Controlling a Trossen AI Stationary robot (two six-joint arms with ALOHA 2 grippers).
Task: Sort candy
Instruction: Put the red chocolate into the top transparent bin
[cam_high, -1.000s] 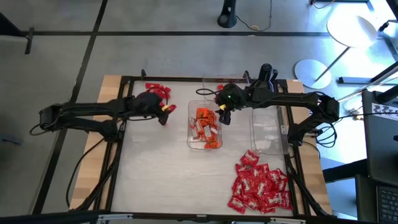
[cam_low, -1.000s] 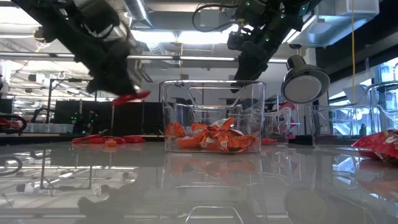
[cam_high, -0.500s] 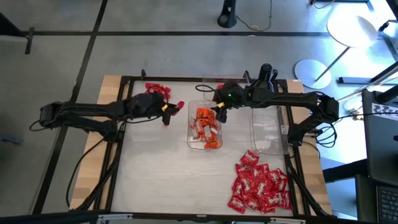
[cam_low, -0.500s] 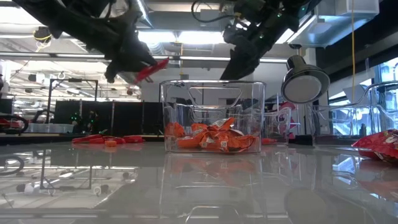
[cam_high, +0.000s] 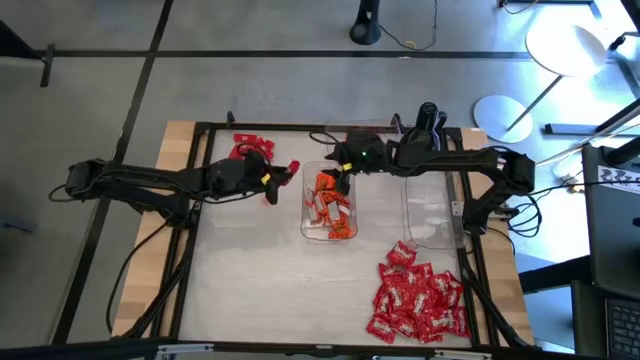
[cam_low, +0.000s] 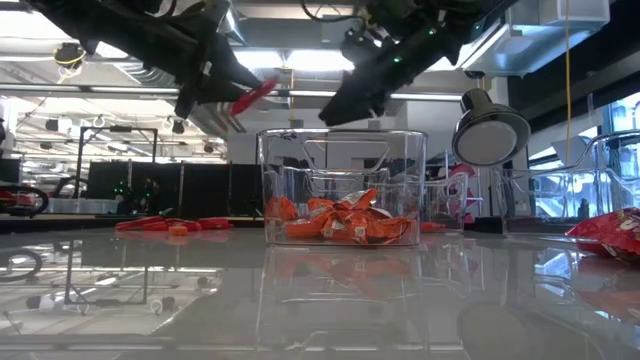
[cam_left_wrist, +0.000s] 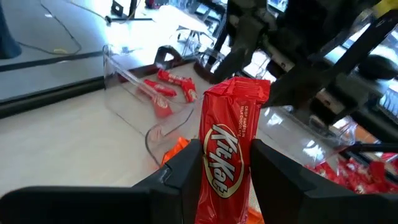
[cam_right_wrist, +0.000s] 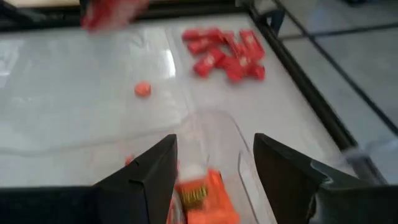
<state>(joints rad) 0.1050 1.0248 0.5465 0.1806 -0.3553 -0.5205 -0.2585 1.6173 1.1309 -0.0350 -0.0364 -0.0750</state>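
My left gripper (cam_high: 280, 175) is shut on a red candy (cam_left_wrist: 227, 143) with white lettering. It holds the candy in the air, left of a clear tray (cam_high: 306, 225) that contains orange candy (cam_high: 330, 205). In the low view the red candy (cam_low: 255, 95) is above the height of the tray's rim (cam_low: 262, 180). My right gripper (cam_high: 338, 172) hangs open over the tray's far end. Its fingers (cam_right_wrist: 168, 155) are apart with nothing between their tips, and orange candy (cam_right_wrist: 199, 196) lies below them. My left gripper pinches the red candy's two long edges between its two fingers (cam_left_wrist: 186, 168), on the candy's near half. The far end (cam_left_wrist: 239, 93) sticks out past the fingertips. The fingers lie along the candy, coming from the table's left and slanting slightly downward. The candy is lifted clear.
Plain red candy (cam_high: 252, 147) lies loose at the far left with a small orange piece (cam_right_wrist: 143, 89) near it. Red candy with white marks (cam_high: 420, 300) is heaped at the near right. One clear tray (cam_high: 432, 210) stands at the right, another with red candy (cam_left_wrist: 168, 87) at the far edge.
My left gripper has moved up and toward the table's right, closer to the orange candy tray. It has tipped from slanting down to nearly level, with the red candy still in its hold. My right gripper has moved toward the table's left over the tray's far end and tipped upward.
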